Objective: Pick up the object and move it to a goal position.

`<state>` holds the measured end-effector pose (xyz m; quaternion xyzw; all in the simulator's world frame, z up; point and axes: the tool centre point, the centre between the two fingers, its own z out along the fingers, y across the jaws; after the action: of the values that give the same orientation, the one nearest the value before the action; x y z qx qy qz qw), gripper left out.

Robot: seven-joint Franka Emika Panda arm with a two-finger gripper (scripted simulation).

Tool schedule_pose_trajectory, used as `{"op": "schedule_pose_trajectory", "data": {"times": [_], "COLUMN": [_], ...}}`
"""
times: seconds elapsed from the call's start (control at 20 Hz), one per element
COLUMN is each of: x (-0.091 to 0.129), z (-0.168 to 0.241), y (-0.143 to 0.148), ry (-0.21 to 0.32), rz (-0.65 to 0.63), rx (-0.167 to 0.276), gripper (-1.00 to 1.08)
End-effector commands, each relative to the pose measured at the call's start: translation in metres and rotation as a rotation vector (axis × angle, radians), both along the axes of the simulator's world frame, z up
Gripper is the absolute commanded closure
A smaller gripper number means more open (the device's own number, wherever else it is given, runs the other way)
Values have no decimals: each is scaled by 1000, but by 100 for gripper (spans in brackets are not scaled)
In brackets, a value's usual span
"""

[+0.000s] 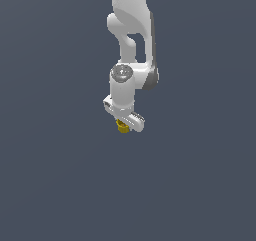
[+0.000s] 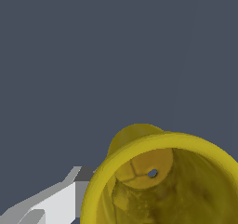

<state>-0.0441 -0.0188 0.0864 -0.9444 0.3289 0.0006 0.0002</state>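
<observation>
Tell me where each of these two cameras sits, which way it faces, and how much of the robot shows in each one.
Exterior view: off the arm, looking at the white Panda arm reaching down over a plain grey surface; arm links, wrist and gripper show, with the yellow cup at the gripper.
Wrist view: on the wrist, looking along the gripper into the cup's open rim; only one white gripper finger shows.
Shared: the cup, the gripper and the grey background.
</observation>
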Motion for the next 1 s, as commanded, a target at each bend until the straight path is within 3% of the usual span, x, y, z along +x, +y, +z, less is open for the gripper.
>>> {"op": "schedule_pose_trajectory", "data": {"times": [0.0, 0.95], "x": [2, 17], "z": [19, 216], "y": [-6, -73], "ry": [-2, -2], "rz": [0, -2], "rx": [0, 0], "gripper": [108, 108]}}
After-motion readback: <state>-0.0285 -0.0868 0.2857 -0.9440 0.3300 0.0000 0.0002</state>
